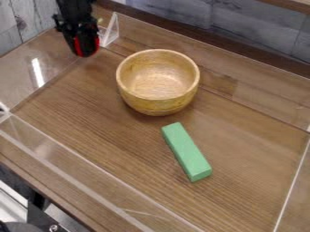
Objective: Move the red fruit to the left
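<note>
The red fruit (82, 43) shows as a bright red patch between the black fingers of my gripper (80, 49) at the far left corner of the table. The gripper hangs from above, shut on the fruit and holding it a little above the wooden surface. Most of the fruit is hidden by the fingers, and its stem cannot be seen. It is well to the left of the wooden bowl (158, 80).
The empty wooden bowl stands at the middle back of the table (85, 118). A flat green rectangular block (187, 151) lies in front of the bowl, to its right. Clear plastic walls (31, 68) ring the table.
</note>
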`<state>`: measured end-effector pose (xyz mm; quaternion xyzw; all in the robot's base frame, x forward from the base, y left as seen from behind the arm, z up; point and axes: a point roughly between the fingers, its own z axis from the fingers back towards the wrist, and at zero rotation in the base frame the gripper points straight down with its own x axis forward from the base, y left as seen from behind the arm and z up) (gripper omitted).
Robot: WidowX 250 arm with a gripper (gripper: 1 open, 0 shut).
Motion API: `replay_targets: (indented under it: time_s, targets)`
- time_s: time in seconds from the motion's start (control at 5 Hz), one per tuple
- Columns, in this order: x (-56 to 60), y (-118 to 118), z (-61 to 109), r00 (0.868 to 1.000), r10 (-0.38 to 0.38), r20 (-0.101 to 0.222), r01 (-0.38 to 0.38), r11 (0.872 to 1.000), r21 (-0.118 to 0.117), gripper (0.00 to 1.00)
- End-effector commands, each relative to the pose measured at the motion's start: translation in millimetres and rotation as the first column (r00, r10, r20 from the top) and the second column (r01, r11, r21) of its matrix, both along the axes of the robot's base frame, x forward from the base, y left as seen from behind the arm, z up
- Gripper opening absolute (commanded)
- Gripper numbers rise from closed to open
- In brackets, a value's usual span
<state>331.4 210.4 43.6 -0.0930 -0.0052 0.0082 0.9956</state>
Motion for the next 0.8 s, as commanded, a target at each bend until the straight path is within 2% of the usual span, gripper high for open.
replay_targets:
  time_s: [0.0, 0.4, 0.6]
  targets:
    - [5.6, 15, 9.9, 0.998, 0.045, 0.043, -0.045, 0.999, 0.008, 0.00]
    - [-14.1, 23, -19.6, 0.993, 0.114, 0.011, -0.114, 0.993, -0.043, 0.00]
    - [-26.6, 28, -25.1, 0.988, 0.151, -0.007, -0.151, 0.986, -0.073, 1.00]
